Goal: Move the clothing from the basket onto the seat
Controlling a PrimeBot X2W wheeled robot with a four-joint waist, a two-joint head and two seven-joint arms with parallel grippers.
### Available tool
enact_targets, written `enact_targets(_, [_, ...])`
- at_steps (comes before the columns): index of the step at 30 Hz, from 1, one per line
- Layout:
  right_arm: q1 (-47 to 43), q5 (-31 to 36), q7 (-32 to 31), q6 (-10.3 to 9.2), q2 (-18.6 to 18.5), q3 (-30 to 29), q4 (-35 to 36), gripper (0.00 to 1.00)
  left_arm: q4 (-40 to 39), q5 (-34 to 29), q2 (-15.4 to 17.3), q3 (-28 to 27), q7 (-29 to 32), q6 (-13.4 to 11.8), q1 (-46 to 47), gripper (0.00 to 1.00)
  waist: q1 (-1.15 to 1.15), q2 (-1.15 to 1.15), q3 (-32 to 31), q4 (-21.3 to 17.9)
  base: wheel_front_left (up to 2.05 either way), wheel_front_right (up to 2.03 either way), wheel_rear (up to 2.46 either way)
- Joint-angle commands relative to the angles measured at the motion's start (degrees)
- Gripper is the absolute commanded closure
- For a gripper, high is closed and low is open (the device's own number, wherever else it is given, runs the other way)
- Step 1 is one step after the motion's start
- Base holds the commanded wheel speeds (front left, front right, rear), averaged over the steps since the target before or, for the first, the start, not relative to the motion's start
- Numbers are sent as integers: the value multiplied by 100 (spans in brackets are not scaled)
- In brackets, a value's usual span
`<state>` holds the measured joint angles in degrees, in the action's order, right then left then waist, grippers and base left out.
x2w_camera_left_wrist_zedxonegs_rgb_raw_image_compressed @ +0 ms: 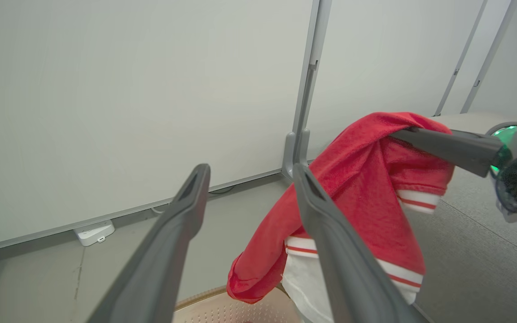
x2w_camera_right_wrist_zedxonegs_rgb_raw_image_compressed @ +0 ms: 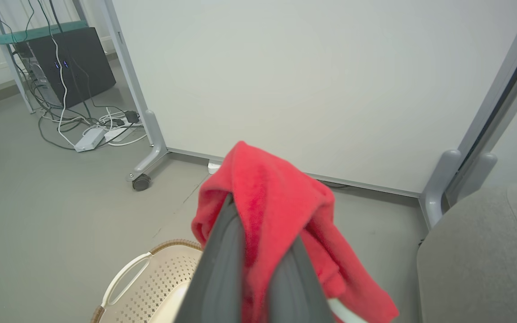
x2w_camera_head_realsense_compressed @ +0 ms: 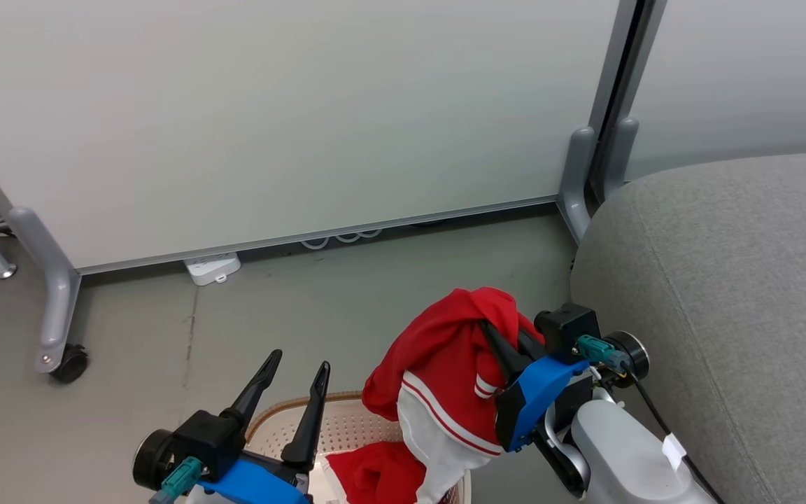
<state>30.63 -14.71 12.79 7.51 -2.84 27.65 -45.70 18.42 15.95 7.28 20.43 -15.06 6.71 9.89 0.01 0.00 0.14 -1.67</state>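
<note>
Transfer step in hand: the right gripper (x2w_camera_head_realsense_compressed: pixel 487 329) is clenching a bunched fold of a red garment (x2w_camera_head_realsense_compressed: pixel 445 350), which is hanging over the basket (x2w_camera_head_realsense_compressed: pixel 347 427), its white lower part dipping toward the basket's mouth. A second garment (x2w_camera_head_realsense_compressed: pixel 375 476) is lying inside. In my judgement the arm should be rising until the hem clears the rim, then swinging right and releasing well inside the seat (x2w_camera_head_realsense_compressed: pixel 725 280). The right forearm is angling up and leftward, fingers pointing away from the seat. The left gripper (x2w_camera_head_realsense_compressed: pixel 301 359) is hovering spread wide and empty above the basket.
</note>
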Motion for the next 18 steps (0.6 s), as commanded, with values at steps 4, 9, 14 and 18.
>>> enact_targets(4, [-48,-14,-41,-4,-7,51,98,100,18,-85,-26,-98,-16,46,-69,0,-1,0,24,-211,0,0,0])
enact_targets(9, [-26,13,-71,-4,-9,66,139,100,-6,-146,-67,-106,-17,70,-29,0,-1,0,69,-551,0,0,0])
enact_targets(14, [11,59,-77,-4,-10,54,159,100,-16,-191,-107,-63,-17,79,37,0,-1,0,138,-1004,0,0,0])
enact_targets(18, [22,67,-76,-4,-8,16,172,100,-34,-177,-107,32,-17,82,93,0,-1,0,183,-1367,0,0,0])
